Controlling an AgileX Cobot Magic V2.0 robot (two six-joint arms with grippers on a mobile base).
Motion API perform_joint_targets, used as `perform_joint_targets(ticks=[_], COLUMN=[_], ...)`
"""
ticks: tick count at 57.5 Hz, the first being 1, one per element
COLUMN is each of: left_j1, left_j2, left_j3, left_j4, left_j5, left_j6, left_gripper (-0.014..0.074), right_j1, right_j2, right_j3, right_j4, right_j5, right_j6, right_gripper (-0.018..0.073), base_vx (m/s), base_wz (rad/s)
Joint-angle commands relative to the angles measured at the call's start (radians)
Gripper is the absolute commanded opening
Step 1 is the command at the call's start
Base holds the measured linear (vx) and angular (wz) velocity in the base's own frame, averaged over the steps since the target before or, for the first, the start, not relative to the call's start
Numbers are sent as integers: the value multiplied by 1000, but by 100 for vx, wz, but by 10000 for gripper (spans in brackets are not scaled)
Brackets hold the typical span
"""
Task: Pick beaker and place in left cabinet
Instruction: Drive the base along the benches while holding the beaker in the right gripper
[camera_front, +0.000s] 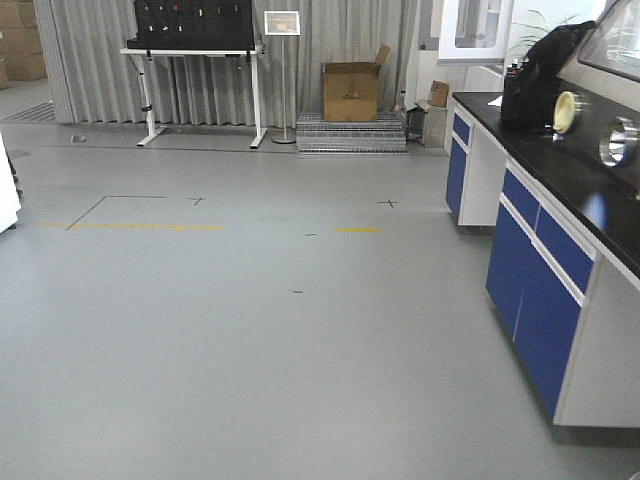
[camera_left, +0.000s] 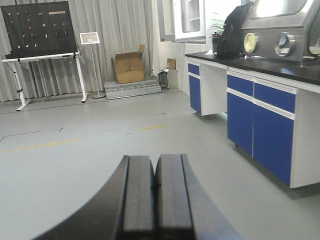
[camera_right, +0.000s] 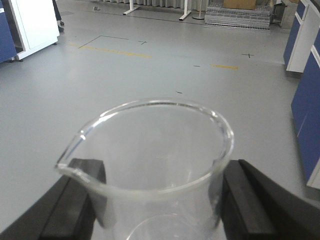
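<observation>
In the right wrist view the clear glass beaker fills the lower frame, upright, its pouring spout at the left rim. My right gripper is shut on the beaker, one black finger pressed on each side of the glass, held above the grey floor. In the left wrist view my left gripper is shut and empty, its two dark pads touching, pointing across the floor. The left cabinet's grey shelves are out of view. Neither gripper shows in the front view.
A black-topped bench with blue doors runs along the right, carrying a black bag; it also shows in the left wrist view. A pegboard table, sign stand and cardboard box stand at the curtain. A white cabinet stands left.
</observation>
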Motion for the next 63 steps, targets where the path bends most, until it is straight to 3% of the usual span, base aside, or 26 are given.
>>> perform_joint_targets(ticks=[1, 63], left_j1=[-4, -4], left_j2=[-19, -19], left_j3=[16, 16], left_j4=[-8, -8], left_j5=[-84, -84], left_j6=[-3, -3], left_gripper=[1, 1], right_j1=[-2, -2], right_j2=[3, 3], right_j3=[-30, -30], right_j4=[-27, -27], right_j5=[-50, -50], right_j6=[0, 0], right_gripper=[-5, -5], base_vx=[52, 59], base_wz=[4, 2])
